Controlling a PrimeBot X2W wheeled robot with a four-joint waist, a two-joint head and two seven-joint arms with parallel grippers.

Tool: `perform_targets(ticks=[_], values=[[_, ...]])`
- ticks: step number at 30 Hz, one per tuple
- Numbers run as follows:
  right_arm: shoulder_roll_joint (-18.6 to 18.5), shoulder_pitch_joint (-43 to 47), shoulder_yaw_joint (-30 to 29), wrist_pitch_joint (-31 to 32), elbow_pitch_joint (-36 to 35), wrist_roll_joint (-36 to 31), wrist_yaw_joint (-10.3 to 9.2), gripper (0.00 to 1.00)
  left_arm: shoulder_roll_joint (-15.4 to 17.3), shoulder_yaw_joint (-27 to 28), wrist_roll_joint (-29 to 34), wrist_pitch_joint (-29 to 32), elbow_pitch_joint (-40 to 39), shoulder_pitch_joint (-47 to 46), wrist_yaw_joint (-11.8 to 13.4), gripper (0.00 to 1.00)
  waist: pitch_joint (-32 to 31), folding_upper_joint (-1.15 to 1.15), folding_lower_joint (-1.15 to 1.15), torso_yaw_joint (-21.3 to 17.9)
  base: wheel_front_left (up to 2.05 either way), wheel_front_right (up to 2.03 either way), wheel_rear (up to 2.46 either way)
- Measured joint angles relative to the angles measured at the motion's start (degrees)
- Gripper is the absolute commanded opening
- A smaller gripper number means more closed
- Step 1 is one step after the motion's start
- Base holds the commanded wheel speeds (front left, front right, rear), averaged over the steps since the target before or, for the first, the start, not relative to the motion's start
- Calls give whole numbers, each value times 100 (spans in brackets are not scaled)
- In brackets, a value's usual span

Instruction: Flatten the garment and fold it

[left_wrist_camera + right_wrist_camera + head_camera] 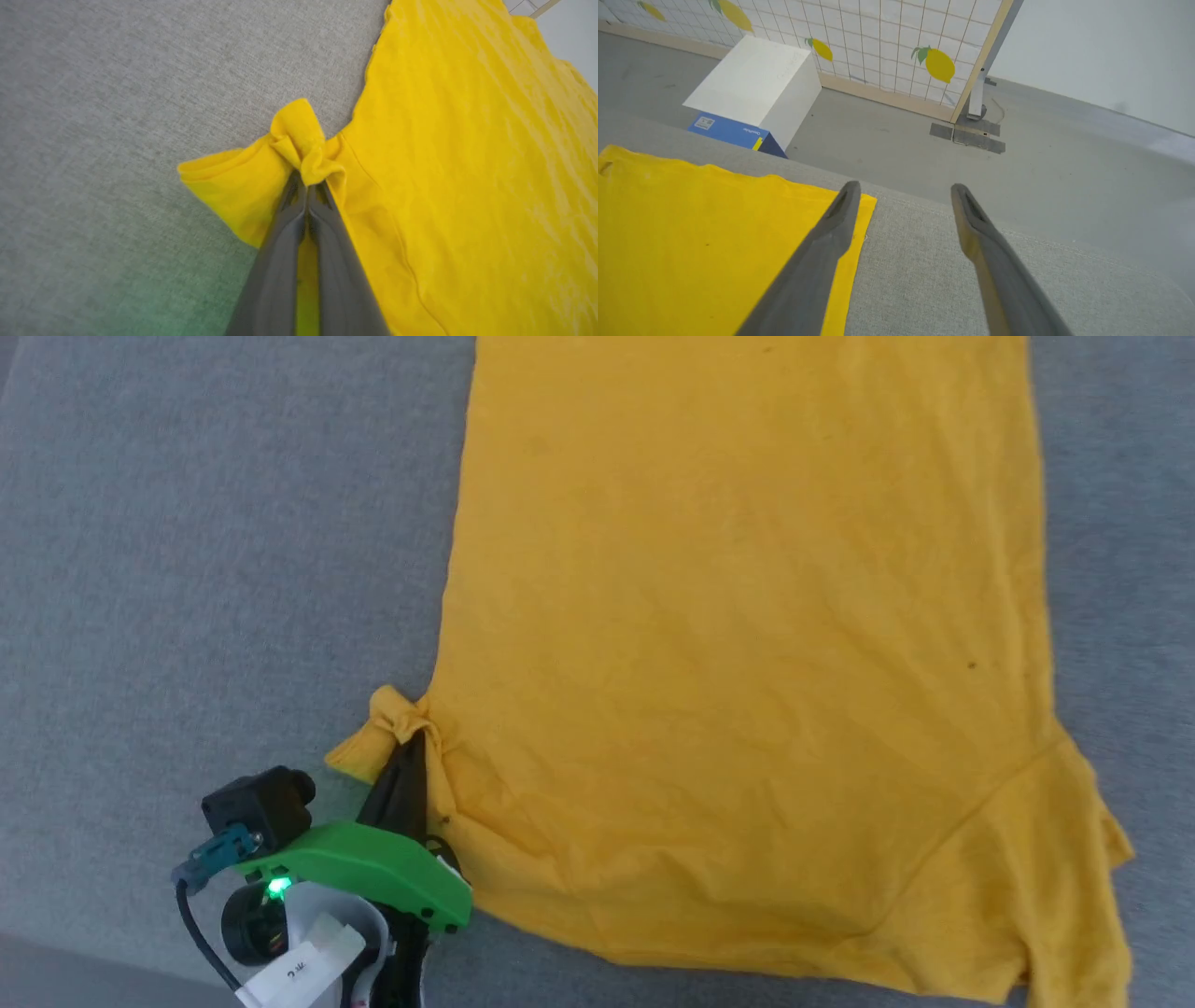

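Observation:
The garment, a mustard-yellow T-shirt, lies spread plain side up on the grey cloth surface. Its near-left sleeve is bunched into a small knot of fabric. My left gripper is shut on that bunched sleeve, and the left wrist view shows the fingers pressed together with the garment pinched at their tips. In the right wrist view my right gripper stands open above the surface beside a corner of the garment; its left finger overlaps the cloth's edge, and nothing lies between the fingers.
Beyond the surface's far edge, the right wrist view shows a grey floor, a white box with a blue side, and a gridded screen printed with lemons on a metal foot. Bare grey surface lies right of the shirt.

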Motion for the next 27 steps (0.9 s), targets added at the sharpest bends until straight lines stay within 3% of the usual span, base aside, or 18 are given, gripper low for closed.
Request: perform_targets(ticks=[7,22,23,24,25,27], values=[[-278,-572,311,1426,393,-432,0,100,-108,-190,-19,-90,-259,-82,-91,0,660,0,-1,507,0,0,0],[-605,-819,656,2472,30,-450,0,100,-210,-349,-93,-321,-542,-233,-330,0,1585,0,-2,1090,0,0,0],[-605,-820,631,2531,-8,-439,-1,35,-210,-356,-93,-327,-541,-241,-330,0,1595,0,-2,1100,0,0,0],[-601,-820,597,2583,-55,-438,-1,11,-211,-361,-97,-334,-535,-250,-333,0,1596,0,-2,1099,0,0,0],[-593,-812,569,2618,-79,-438,0,0,-211,-361,-104,-348,-521,-252,-334,0,1588,0,-2,1094,0,0,0],[-519,-763,476,2641,-138,-436,0,0,-211,-364,-105,-358,-486,-261,-334,0,1547,0,-2,1080,0,0,0]])
